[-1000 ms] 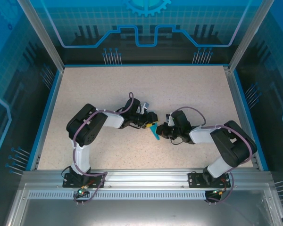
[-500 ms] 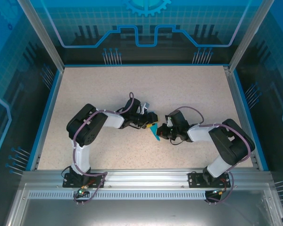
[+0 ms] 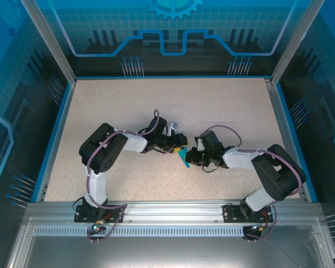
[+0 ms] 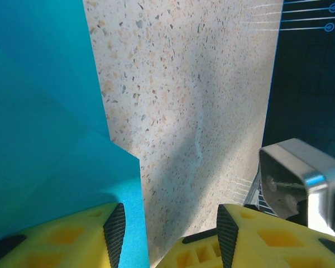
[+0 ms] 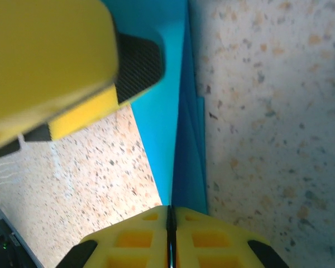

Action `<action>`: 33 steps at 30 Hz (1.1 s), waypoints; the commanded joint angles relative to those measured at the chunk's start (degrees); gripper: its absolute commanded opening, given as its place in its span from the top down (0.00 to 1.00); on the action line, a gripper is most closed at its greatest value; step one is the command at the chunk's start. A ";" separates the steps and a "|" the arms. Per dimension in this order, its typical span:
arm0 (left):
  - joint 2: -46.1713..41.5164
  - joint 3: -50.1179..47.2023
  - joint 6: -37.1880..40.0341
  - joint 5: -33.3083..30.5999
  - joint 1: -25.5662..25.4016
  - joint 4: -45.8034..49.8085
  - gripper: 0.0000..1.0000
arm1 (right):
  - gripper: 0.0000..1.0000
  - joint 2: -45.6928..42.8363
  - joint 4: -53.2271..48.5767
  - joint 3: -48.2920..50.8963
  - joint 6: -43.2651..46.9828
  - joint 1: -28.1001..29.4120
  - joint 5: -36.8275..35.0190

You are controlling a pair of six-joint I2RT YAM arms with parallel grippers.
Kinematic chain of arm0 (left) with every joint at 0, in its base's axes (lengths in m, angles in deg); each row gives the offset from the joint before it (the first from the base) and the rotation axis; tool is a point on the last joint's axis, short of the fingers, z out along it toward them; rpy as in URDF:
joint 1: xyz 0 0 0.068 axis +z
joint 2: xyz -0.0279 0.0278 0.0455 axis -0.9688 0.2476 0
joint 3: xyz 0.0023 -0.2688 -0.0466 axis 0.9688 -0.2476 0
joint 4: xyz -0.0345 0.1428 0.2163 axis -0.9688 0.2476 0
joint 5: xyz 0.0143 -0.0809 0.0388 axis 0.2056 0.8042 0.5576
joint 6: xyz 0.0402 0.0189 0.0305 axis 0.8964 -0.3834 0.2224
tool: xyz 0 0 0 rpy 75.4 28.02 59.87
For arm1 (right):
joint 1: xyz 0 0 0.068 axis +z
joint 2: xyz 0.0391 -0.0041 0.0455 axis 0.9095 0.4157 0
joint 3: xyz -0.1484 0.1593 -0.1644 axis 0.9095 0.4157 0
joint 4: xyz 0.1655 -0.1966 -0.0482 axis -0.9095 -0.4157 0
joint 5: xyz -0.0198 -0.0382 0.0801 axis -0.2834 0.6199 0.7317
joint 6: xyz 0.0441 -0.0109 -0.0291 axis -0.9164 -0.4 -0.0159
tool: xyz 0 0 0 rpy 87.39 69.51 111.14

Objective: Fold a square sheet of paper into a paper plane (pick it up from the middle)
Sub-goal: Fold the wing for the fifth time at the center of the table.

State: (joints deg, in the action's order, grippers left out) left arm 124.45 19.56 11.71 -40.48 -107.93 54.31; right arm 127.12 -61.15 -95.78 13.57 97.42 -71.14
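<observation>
Top external: the paper plane (image 3: 184, 158) is mid-table, slightly near of centre, in the gap where our two grippers meet. It reads as a narrow teal wedge with its point toward the near edge. We can't tell whether it rests on the table (image 3: 128, 106) or is held just off it.

Right wrist: the right gripper (image 5: 170, 223) has its yellow fingers pressed together, clamped on the folded paper. The paper runs straight out from between them as stacked layers with a sharp centre crease. One finger (image 5: 50, 61) of the left gripper sits at the far end of the paper, its black pad against the teal sheet.

Left wrist: the left gripper (image 4: 167, 223) has its jaws apart, with bare speckled table showing between the two black pads. The paper covers the left side of that view, in overlapping layers. Its edge runs down against one pad, and the other pad stands clear of it.

Further out, a silver metal block (image 4: 301, 173) sits just beside the clear finger, and the blue enclosure wall (image 4: 307, 84) is behind it. In the top view both arms reach inward from their bases at the near rail (image 3: 167, 212).
</observation>
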 commanded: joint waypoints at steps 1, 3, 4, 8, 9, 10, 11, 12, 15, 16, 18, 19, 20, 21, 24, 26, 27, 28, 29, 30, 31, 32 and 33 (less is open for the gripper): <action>2.52 0.01 1.80 -2.32 0.20 3.95 0.49 | 0.90 0.30 -8.31 -0.46 2.20 1.48 0.94; 2.53 0.08 1.78 -2.41 0.20 3.96 0.49 | 0.90 0.87 -9.88 -0.67 2.32 1.75 -0.55; 2.52 0.12 1.77 -2.42 0.19 3.99 0.49 | 0.90 1.11 -9.97 -0.52 2.40 1.76 -0.81; 2.53 0.11 1.78 -2.34 0.19 4.06 0.49 | 0.95 1.14 -10.25 -0.27 2.31 1.78 -1.99; 2.52 0.10 1.79 -2.41 0.21 4.21 0.49 | 0.95 1.22 -10.93 -0.39 2.33 1.71 -2.62; 2.52 0.10 1.85 -2.42 0.20 4.23 0.50 | 0.96 1.38 -11.70 -0.77 2.39 1.77 -2.91; 2.53 0.10 1.89 -2.41 0.21 4.26 0.50 | 0.96 1.49 -11.92 -0.95 2.66 1.72 -2.85; 2.52 0.19 1.85 -2.34 0.19 4.23 0.50 | 0.96 1.49 -11.45 -0.86 2.66 1.71 -2.38; 2.53 0.35 1.89 -2.25 0.22 4.39 0.50 | 0.95 0.66 -11.11 -1.10 2.64 1.76 -1.59; 2.48 0.37 1.97 -2.20 0.19 4.38 0.50 | 0.94 0.29 -11.09 -1.35 2.70 1.74 -1.24; 2.52 0.35 1.89 -2.13 0.24 4.38 0.50 | 0.93 -0.25 -11.27 -1.72 3.01 1.77 -0.15; 2.52 0.41 1.89 -2.16 0.24 4.45 0.50 | 0.92 -0.35 -11.68 -1.93 3.23 1.85 -0.10; 2.53 0.41 1.89 -2.17 0.20 4.41 0.50 | 0.92 -0.35 -12.82 -2.15 3.50 1.83 -0.38; 2.52 0.37 1.86 -2.16 0.20 4.37 0.50 | 0.92 -0.20 -13.75 -2.41 3.88 1.91 -0.99; 2.57 0.48 1.86 -2.16 0.21 4.37 0.50 | 0.92 1.23 -15.35 -2.51 4.36 2.05 -2.18; 2.62 0.59 1.89 -2.12 0.19 4.49 0.50 | 0.93 2.53 -16.67 -2.85 4.44 2.50 -3.52; 2.70 0.63 1.81 -2.16 0.19 4.61 0.50 | 0.93 3.04 -17.57 -3.17 4.50 2.78 -4.52; 2.70 0.63 1.82 -2.16 0.19 4.58 0.50 | 0.93 3.50 -18.42 -3.53 4.56 3.05 -5.37; 2.75 0.63 1.73 -2.16 0.24 4.62 0.50 | 0.94 3.96 -19.19 -3.97 4.61 3.27 -6.16; 2.79 0.64 1.72 -2.08 0.20 4.62 0.50 | 0.93 4.22 -19.98 -4.45 4.69 3.62 -6.94; 2.79 0.63 1.67 -2.05 0.20 4.62 0.50 | 0.93 4.52 -21.07 -4.94 4.68 3.78 -7.76; 2.79 0.57 1.68 -2.08 0.20 4.57 0.50 | 0.93 4.59 -21.87 -5.48 4.74 4.12 -8.58; 2.79 0.54 1.65 -2.03 0.24 4.62 0.50 | 0.93 4.13 -21.65 -5.55 4.65 4.25 -8.70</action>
State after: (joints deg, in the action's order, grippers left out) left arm 124.56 19.93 11.71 -40.48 -107.93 55.01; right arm 128.89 -74.22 -101.85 17.31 99.76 -76.30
